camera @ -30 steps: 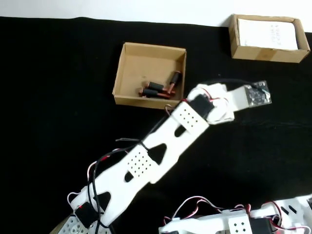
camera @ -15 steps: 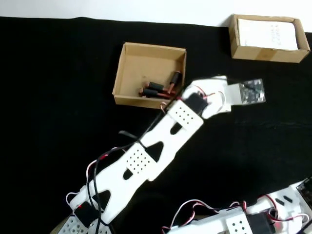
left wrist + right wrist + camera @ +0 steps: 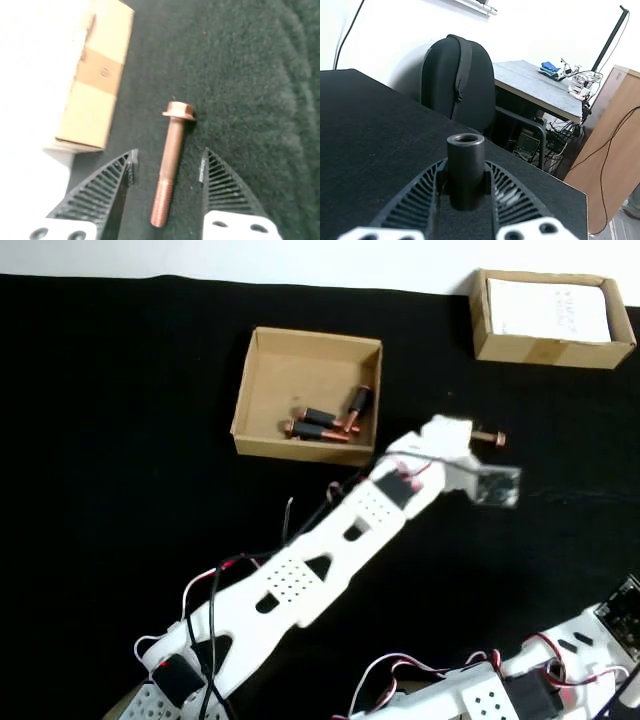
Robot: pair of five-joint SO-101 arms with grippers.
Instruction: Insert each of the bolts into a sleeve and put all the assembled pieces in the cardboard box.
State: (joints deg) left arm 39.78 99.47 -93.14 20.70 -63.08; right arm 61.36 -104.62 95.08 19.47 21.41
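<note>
One bolt point(image 3: 172, 165) lies mid-frame between the part-open, empty jaws of the left claw point(image 3: 169, 153).
Rigid, probably slick: best pinched mid-shank. The right claw point(image 3: 465, 175) clamps a sleeve point(image 3: 465, 160).

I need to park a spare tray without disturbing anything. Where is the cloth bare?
Bare cloth lies left of the cardboard box, and between it and the far box. Crowded: around the bolt, where the left arm stretches, and the near right corner with the right arm.
</note>
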